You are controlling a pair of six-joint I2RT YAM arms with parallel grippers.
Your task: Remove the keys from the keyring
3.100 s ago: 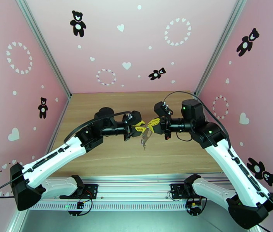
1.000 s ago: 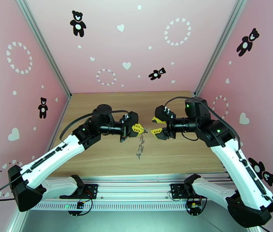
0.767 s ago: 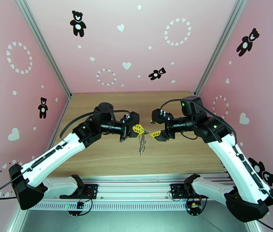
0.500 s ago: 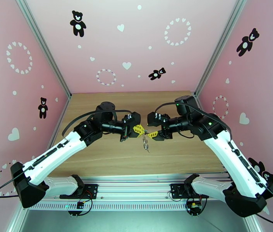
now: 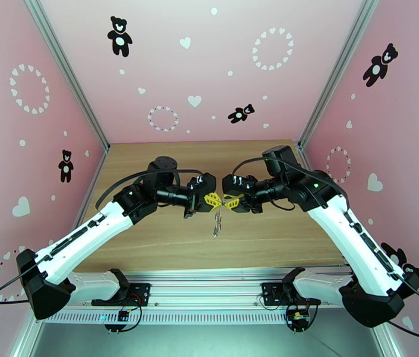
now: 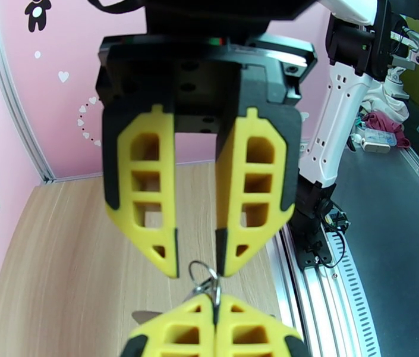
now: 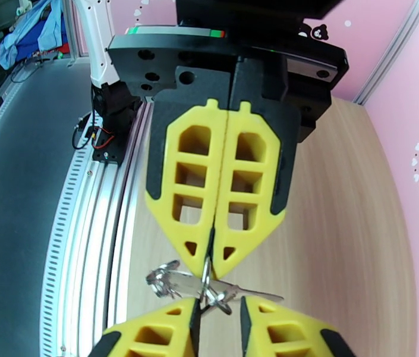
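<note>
Above the middle of the wooden table my left gripper (image 5: pixel 214 201) and right gripper (image 5: pixel 231 203) meet tip to tip. The left gripper (image 7: pixel 211 270) has its jaws a little apart at a small silver ring of the keyring (image 7: pixel 208 291). The rest of the keyring (image 5: pixel 217 220) and the keys dangle below the fingertips in the top view, too small to separate. In the right wrist view a flat key shaft (image 7: pixel 255 293) points right and a ring cluster (image 7: pixel 164 276) lies left. The right gripper (image 6: pixel 198 271) has its jaws shut, with the small ring (image 6: pixel 204 272) between the tips.
The wooden table (image 5: pixel 167 239) lies under both arms, with pink walls on three sides. An aluminium rail (image 5: pixel 209 273) runs along the near edge by the arm bases.
My right gripper has moved left to meet the left gripper and closed its jaws on the ring. The dangling keys swung slightly. The left gripper opened a little and stayed nearly still.
</note>
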